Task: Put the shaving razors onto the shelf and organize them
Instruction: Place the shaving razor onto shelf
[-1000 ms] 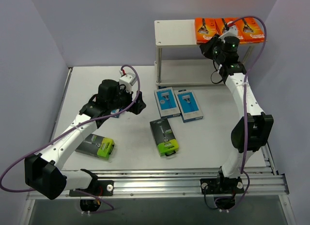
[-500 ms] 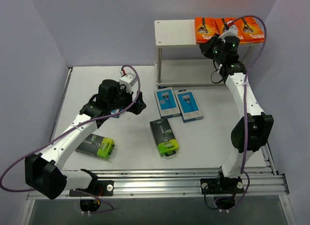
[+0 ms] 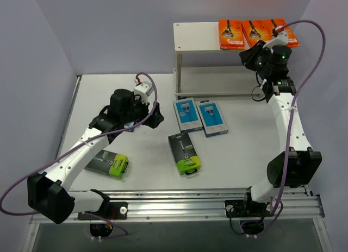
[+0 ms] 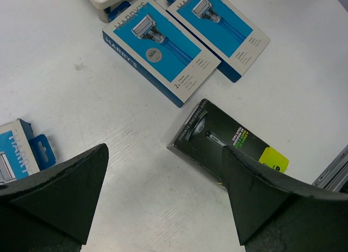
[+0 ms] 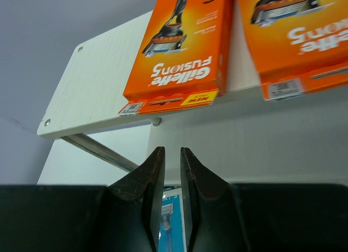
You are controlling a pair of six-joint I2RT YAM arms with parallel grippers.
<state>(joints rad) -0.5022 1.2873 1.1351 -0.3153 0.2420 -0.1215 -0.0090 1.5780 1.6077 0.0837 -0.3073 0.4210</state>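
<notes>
Three orange razor packs point(image 3: 231, 33) point(image 3: 255, 30) point(image 3: 285, 33) lie side by side on the top board of the shelf point(image 3: 196, 37). My right gripper point(image 3: 244, 56) hovers just in front of and below that board. In the right wrist view its jaws point(image 5: 172, 151) stand a narrow gap apart with nothing between them, under an orange pack point(image 5: 179, 51). Two blue packs point(image 3: 186, 114) point(image 3: 212, 118) and two black packs point(image 3: 184, 153) point(image 3: 107, 162) lie on the table. My left gripper point(image 4: 163, 149) is wide open and empty above the table, beside a black pack point(image 4: 228, 140).
A third blue pack point(image 4: 19, 154) lies partly hidden under my left arm. The shelf's lower board point(image 3: 217, 83) shows nothing on it. Thin metal posts point(image 5: 98, 149) hold the top board. Walls close the table on the left, back and right.
My right arm has swung back to the right, away from the shelf, and its jaws have parted slightly. The middle orange pack now shows on the top board. The left arm is still.
</notes>
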